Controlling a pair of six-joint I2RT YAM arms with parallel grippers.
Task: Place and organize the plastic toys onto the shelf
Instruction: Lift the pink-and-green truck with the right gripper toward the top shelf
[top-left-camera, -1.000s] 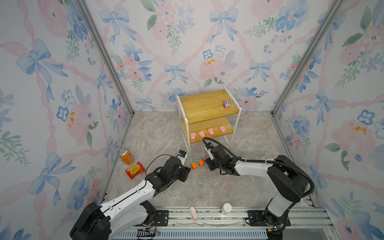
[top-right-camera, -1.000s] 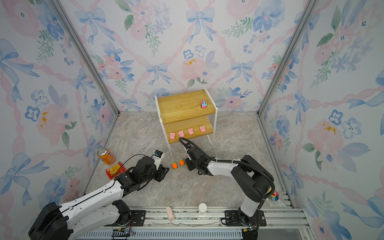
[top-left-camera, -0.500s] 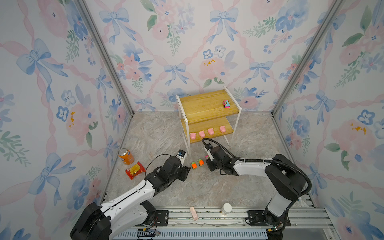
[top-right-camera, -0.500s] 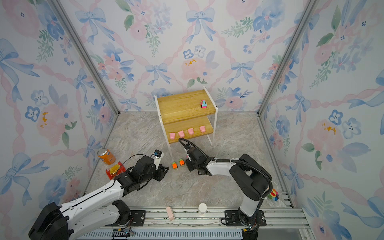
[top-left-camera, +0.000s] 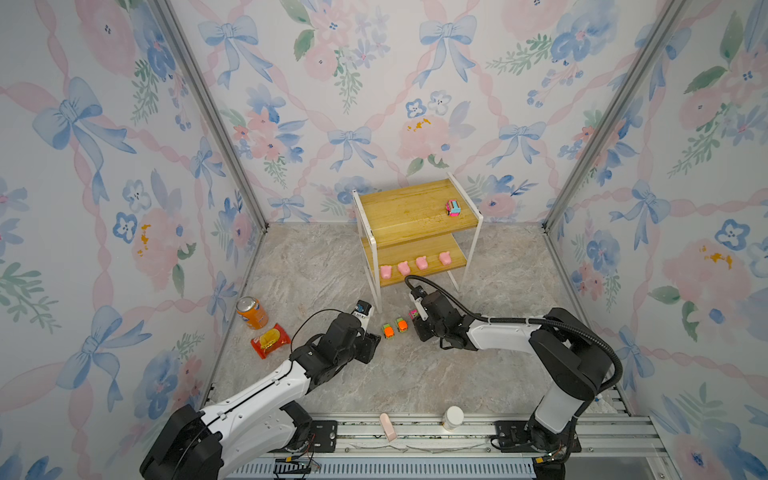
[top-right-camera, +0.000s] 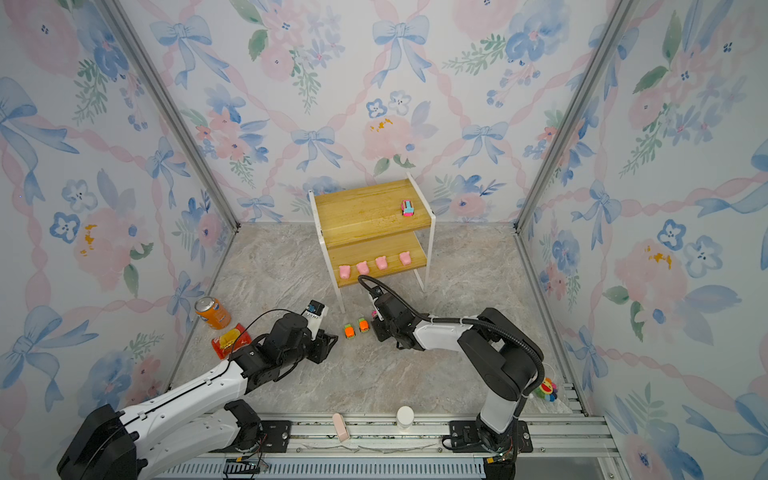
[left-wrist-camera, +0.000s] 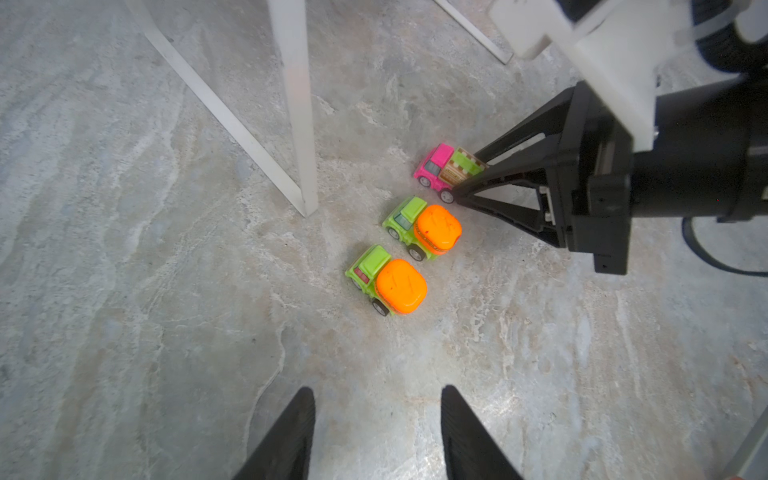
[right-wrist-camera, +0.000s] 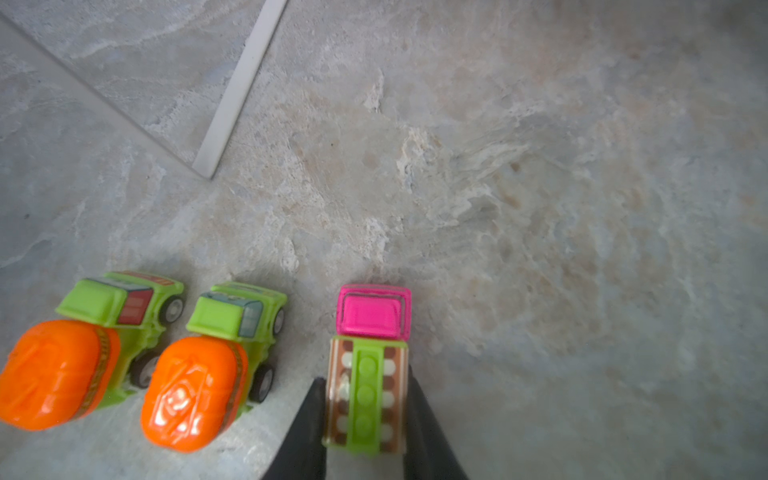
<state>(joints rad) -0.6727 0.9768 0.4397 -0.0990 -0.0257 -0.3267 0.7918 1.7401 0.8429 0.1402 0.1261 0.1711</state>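
Observation:
My right gripper (right-wrist-camera: 365, 384) is shut on a pink car (right-wrist-camera: 370, 361) with a green back, its fingers against both sides; the car stands on the floor (top-left-camera: 413, 313) by the shelf's front leg. Two orange-and-green cars (left-wrist-camera: 388, 280) (left-wrist-camera: 424, 227) stand side by side just left of it. My left gripper (left-wrist-camera: 377, 390) is open and empty, a short way to the left of them. The shelf (top-left-camera: 407, 208) carries another pink car (top-left-camera: 453, 208) on its top board. Several pink pigs (top-left-camera: 403, 268) stand in a row on the lower board.
An orange can (top-left-camera: 251, 312) and a red snack bag (top-left-camera: 270, 340) lie at the left wall. A white bottle (top-left-camera: 453, 417) and a pink block (top-left-camera: 387, 426) sit on the front rail. A flower toy (top-right-camera: 547, 388) lies at the right. The shelf's white leg (left-wrist-camera: 297, 104) stands close to the cars.
My right gripper's jaws have narrowed onto the pink car on the floor. The left arm and the other toys have not moved.

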